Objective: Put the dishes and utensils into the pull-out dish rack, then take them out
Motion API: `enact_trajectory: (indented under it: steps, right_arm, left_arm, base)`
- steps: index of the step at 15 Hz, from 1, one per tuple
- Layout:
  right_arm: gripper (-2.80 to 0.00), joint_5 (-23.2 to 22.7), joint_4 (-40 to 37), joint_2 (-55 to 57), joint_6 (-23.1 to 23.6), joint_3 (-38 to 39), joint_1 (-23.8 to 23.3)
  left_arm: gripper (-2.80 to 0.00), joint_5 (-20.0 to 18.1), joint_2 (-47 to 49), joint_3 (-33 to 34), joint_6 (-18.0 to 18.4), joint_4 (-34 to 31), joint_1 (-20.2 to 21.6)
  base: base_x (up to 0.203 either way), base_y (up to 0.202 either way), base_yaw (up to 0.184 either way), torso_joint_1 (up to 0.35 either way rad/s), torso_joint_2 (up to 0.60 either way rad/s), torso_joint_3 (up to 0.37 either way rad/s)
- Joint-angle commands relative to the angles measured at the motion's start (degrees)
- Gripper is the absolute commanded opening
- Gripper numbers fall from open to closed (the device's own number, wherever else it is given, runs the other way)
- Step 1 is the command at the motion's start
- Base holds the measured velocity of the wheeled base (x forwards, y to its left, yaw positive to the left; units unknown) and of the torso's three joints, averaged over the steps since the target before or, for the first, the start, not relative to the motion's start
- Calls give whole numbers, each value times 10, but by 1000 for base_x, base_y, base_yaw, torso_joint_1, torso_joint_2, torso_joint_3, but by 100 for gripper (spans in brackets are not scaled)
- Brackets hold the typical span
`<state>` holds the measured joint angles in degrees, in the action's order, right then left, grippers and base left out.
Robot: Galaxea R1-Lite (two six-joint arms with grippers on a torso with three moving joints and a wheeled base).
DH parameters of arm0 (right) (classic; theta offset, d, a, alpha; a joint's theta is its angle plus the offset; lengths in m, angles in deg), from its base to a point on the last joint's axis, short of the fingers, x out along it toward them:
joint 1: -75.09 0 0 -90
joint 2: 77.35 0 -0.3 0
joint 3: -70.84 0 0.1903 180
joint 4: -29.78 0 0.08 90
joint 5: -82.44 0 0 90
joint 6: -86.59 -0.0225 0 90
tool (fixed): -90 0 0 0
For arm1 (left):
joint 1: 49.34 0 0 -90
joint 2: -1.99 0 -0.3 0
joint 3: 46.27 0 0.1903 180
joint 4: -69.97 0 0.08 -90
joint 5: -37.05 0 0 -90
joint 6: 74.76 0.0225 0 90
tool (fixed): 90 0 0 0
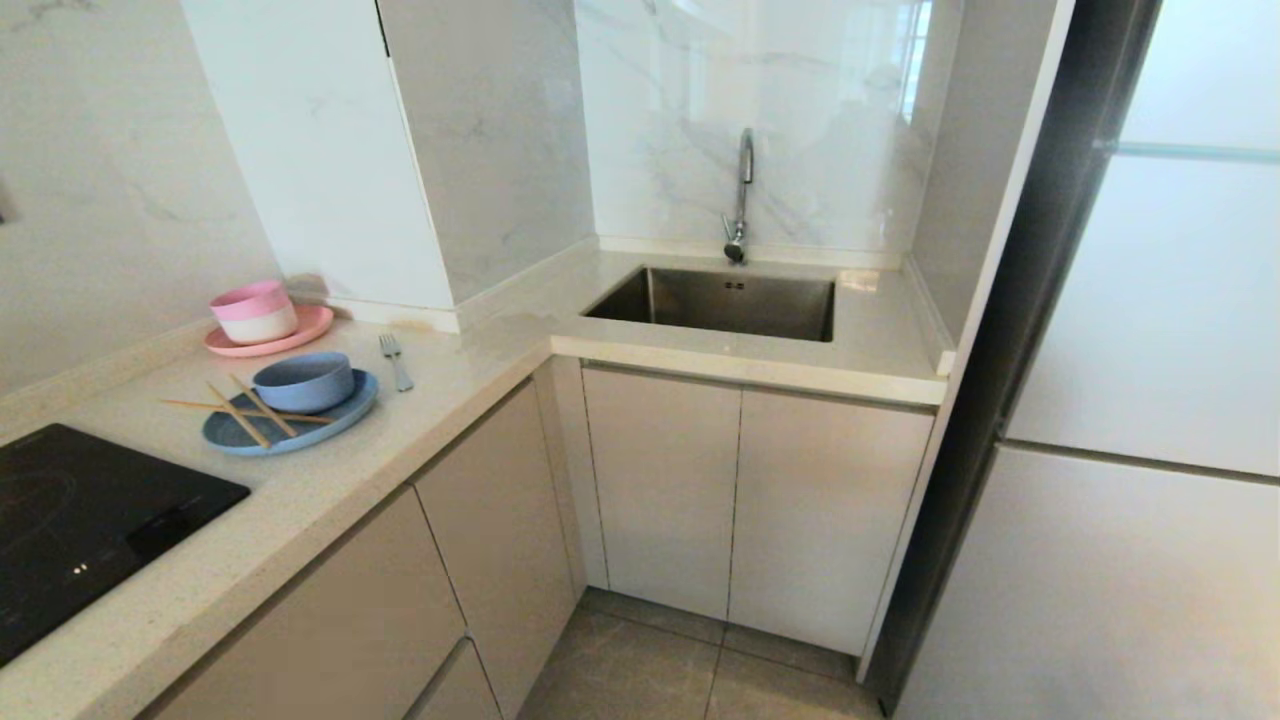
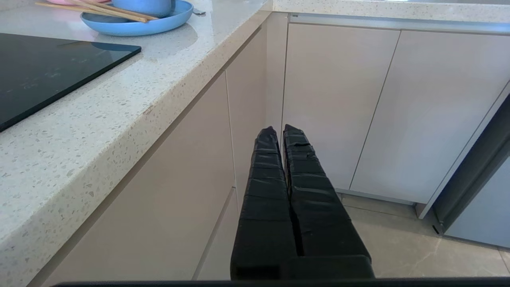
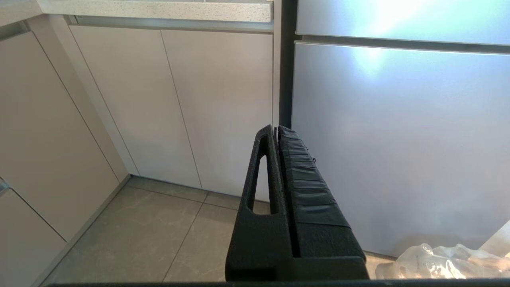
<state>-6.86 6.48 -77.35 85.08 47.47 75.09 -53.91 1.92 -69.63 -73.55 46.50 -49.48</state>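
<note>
A dusty-blue bowl [image 1: 303,381] sits on a dusty-blue plate [image 1: 345,412] on the countertop at the left. Wooden chopsticks [image 1: 240,411] lie across the plate, and a silver fork [image 1: 396,361] lies on the counter just right of it. In the left wrist view the plate [image 2: 131,24] and chopsticks [image 2: 99,10] show far off on the counter. My left gripper [image 2: 281,129] is shut and empty, low in front of the closed cabinets. My right gripper [image 3: 277,128] is also shut and empty, facing the cabinet beside the fridge. The pull-out dish rack is out of view.
A pink bowl on a pink plate [image 1: 262,318] stands behind the blue set. A black cooktop [image 1: 70,520] lies at the near left, and a steel sink [image 1: 720,300] with a tap [image 1: 741,195] is in the corner. A fridge [image 1: 1160,400] fills the right. A clear plastic bag [image 3: 442,263] lies on the floor.
</note>
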Motion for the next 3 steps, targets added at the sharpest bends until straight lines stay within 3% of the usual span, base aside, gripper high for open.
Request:
enact_trajectory:
  steps: [1,3]
  right_arm:
    - [-280,0,0,0,0,0,0]
    - [-280,0,0,1,0,0,0]
  left_arm:
    - [-280,0,0,0,0,0,0]
    - [-280,0,0,0,0,0,0]
  base:
    - [0,0,0,0,0,0]
    - [0,0,0,0,0,0]
